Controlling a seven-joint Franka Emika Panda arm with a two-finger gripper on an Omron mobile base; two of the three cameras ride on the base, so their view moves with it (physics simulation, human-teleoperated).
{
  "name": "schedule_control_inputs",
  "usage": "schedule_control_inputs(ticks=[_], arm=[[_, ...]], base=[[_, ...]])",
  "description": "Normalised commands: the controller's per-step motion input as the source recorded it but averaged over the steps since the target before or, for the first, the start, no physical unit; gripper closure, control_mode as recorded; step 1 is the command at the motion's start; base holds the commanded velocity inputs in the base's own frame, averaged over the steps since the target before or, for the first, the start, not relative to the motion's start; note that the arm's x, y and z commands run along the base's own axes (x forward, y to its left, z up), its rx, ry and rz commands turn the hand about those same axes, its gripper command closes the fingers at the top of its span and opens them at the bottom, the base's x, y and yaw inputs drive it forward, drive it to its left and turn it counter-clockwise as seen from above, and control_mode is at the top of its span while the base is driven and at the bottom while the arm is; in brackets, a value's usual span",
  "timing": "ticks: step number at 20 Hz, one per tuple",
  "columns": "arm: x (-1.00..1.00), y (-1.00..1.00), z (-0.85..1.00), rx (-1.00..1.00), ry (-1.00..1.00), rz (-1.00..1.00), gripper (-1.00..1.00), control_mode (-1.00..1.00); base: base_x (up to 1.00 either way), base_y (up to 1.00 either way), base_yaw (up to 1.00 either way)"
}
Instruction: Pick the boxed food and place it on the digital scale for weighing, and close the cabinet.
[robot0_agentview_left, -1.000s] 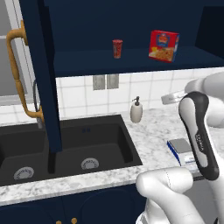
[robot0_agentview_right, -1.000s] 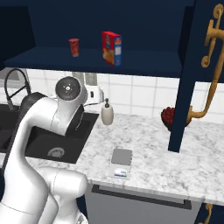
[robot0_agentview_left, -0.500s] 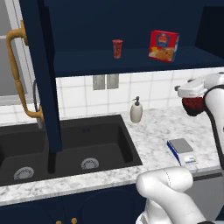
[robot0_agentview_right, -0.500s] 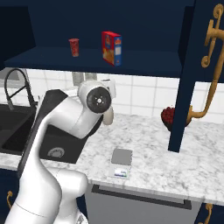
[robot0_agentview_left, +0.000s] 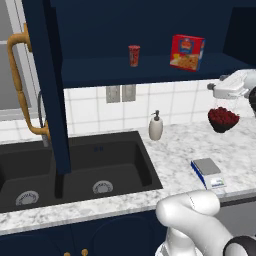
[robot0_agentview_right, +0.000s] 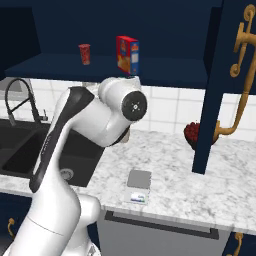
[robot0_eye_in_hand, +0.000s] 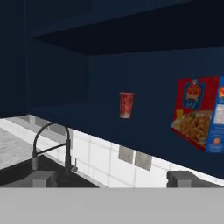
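The boxed food is a red box with a yellow picture, standing upright on the lower shelf of the open navy cabinet. It also appears as the boxed food and, at the right of the hand view, the boxed food. The digital scale lies flat near the counter's front edge, with nothing on it; it is the same scale. My gripper is open and empty, facing the shelf from a distance. The hand hangs right of the box, below shelf height.
A small red cup stands on the shelf left of the box. Both cabinet doors are swung open, with brass handles. A soap dispenser, a bowl of red fruit, the sink and a faucet are below.
The arm has swung up and to the right, lifting the hand above the fruit bowl. The fingers have stayed open, and the box, scale and doors have not moved.
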Motion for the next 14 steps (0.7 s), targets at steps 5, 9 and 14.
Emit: schedule_control_inputs(ticks=[5, 9, 14], arm=[[0.18, -0.15, 0.3, 0.08, 0.0, 0.12, -1.0, -1.0], [0.32, -0.16, 0.0, 0.11, 0.0, 0.1, -1.0, -1.0], [0.34, -0.02, 0.07, 0.08, 0.0, 0.11, -1.0, -1.0]], base=[[0.0, 0.0, 0.0], [0.0, 0.0, 0.0], [0.0, 0.0, 0.0]])
